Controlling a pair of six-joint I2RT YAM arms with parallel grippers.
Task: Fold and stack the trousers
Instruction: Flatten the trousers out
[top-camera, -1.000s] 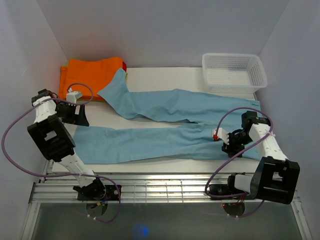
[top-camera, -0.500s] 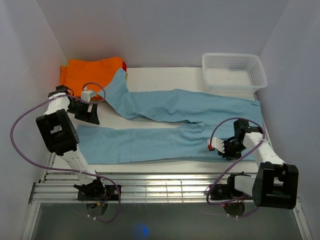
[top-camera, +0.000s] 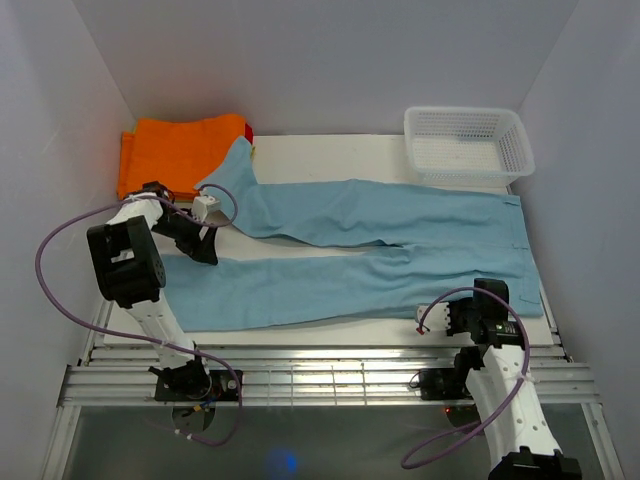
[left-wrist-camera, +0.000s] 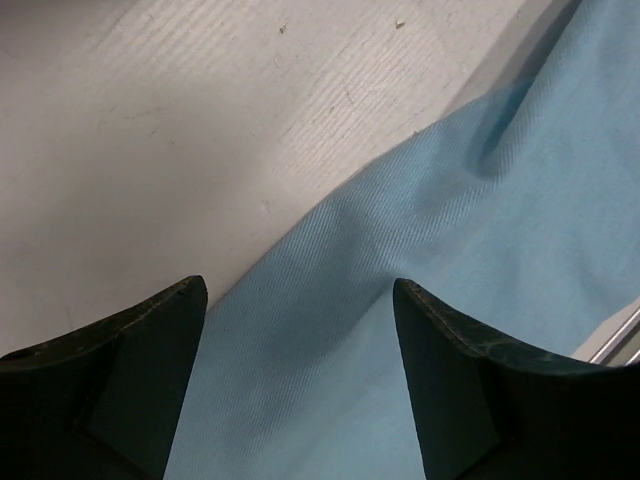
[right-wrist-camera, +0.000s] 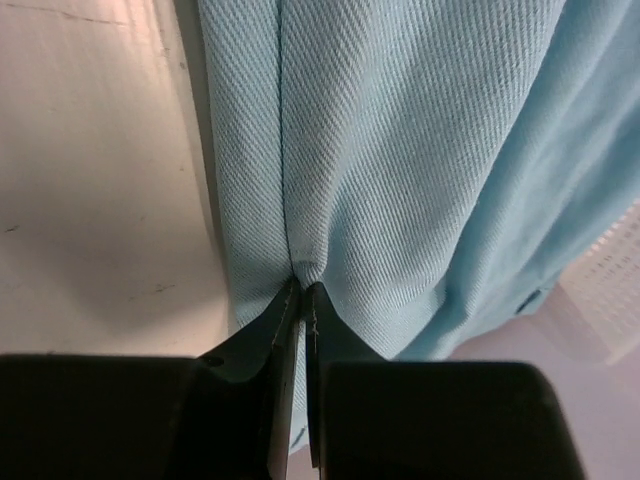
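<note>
The light blue trousers (top-camera: 380, 245) lie spread across the white table (top-camera: 330, 150), waist to the right and both legs running left. The far leg's end reaches the orange garment. My left gripper (top-camera: 206, 250) hovers over the left end of the near leg. In the left wrist view it (left-wrist-camera: 300, 340) is open, its dark fingers (left-wrist-camera: 130, 370) astride the blue cloth (left-wrist-camera: 420, 200) and not closed on it. My right gripper (top-camera: 462, 318) is at the near edge of the waist part. In the right wrist view it (right-wrist-camera: 303, 287) is shut on a pinched fold of the trousers (right-wrist-camera: 400, 130).
A folded orange garment (top-camera: 175, 150) lies at the back left with a bit of red cloth (top-camera: 249, 131) beside it. At the back right stands a white mesh basket (top-camera: 467, 143). A slatted metal rail (top-camera: 320, 372) runs along the near edge.
My left gripper moved right from beside the orange garment to the near leg's end. My right gripper shut on the cloth and pulled back toward the near edge.
</note>
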